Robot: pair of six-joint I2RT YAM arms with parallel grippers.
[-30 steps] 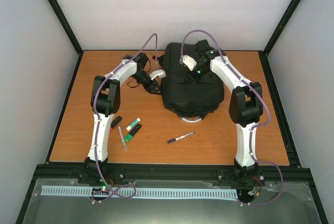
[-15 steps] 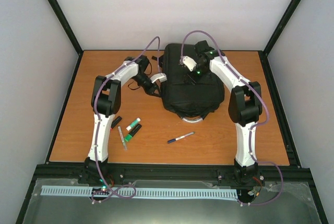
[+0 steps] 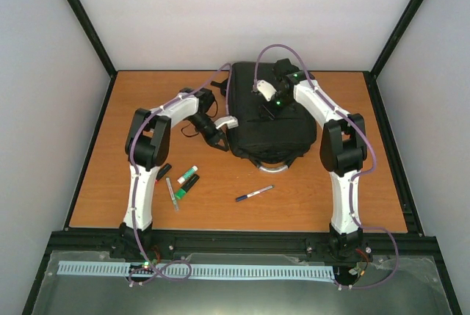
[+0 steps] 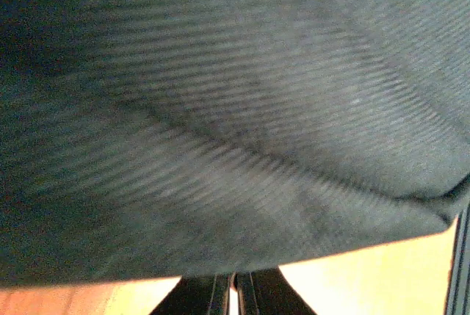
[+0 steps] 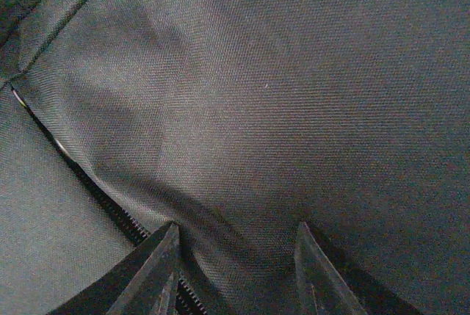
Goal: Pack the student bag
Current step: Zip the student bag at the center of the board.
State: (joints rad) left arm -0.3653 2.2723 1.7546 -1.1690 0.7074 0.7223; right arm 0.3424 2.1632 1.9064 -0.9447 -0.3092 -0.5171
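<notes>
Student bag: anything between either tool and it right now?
Nothing visible. The left tool is shut right at the student bag's left side, and fabric fills its wrist view. The right tool is close over the bag's top, jaws apart, beside the zipper.

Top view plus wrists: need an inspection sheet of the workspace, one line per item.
Surface: orange wooden table, no spills seen.
Job's things: student bag lies at the far centre.
Clutter: markers clustered by the left arm, blue pen in front of the bag; all outside it.
Grippers: left gripper shut, at the bag's left edge, fabric filling its view; right gripper open, over the bag's fabric beside a zipper.
Cables: purple cables run along both arms, looping near the bag's far end.
Surroundings: white walls, black frame; nothing else seen.
</notes>
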